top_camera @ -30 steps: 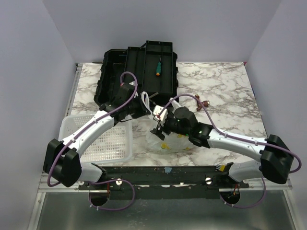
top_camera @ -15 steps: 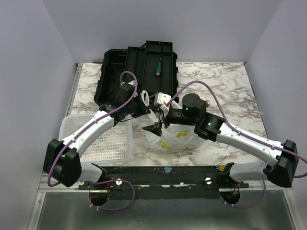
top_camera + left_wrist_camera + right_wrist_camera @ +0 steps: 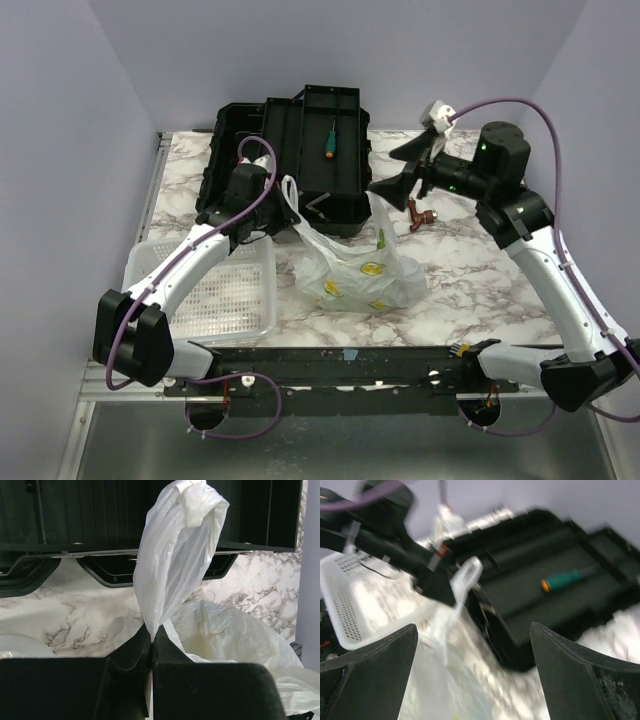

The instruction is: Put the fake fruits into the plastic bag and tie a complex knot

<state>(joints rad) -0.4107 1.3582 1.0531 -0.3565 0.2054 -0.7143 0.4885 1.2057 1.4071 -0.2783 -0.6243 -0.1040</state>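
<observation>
plastic bag (image 3: 340,265): yellow-green print, unreadable | left hand (image 3: 151,641): clamps handle (image 3: 175,555)

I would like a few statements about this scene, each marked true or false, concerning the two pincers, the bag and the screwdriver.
1. The left pincer is shut on the plastic bag. True.
2. The right pincer grips the bag too. False: it is open and empty, apart from the bag.
3. The green-handled screwdriver lies in the black case. True.
4. The bag lies inside the white basket. False: it lies on the marble table, beside the basket.
</observation>
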